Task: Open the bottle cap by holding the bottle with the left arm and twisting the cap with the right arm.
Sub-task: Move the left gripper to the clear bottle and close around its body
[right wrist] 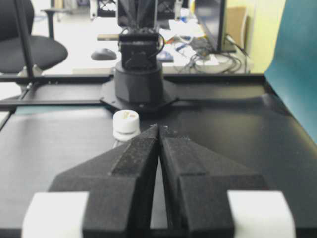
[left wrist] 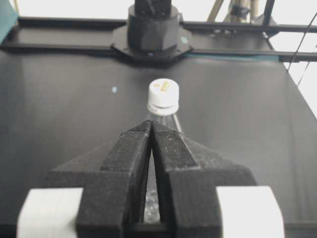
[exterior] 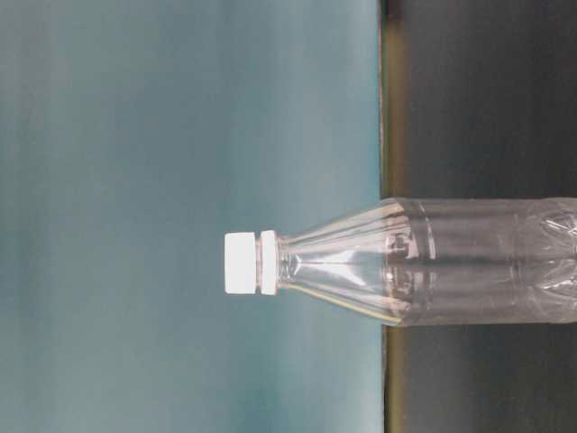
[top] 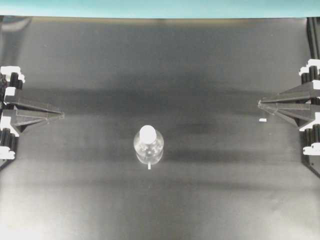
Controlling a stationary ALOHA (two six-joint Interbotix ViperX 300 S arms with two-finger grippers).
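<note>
A clear plastic bottle [top: 148, 148] stands upright in the middle of the black table, its white bottle cap [top: 148, 133] screwed on top. The table-level view, turned sideways, shows the bottle [exterior: 451, 262] and bottle cap [exterior: 240, 262] close up. My left gripper [top: 62, 115] rests shut at the left edge, far from the bottle, tips pointing at it. My right gripper [top: 260, 103] rests shut at the right edge, equally far away. The left wrist view has the cap [left wrist: 163, 95] just beyond the closed tips [left wrist: 151, 123]; the right wrist view has the cap [right wrist: 126, 124] left of the closed tips [right wrist: 159, 127].
A tiny white rectangular scrap [top: 262, 120] lies on the table near the right gripper. Another small white mark [top: 149, 166] sits just in front of the bottle. A teal backdrop [top: 160, 7] runs along the far edge. Each wrist view shows the opposite arm's base [left wrist: 151, 27].
</note>
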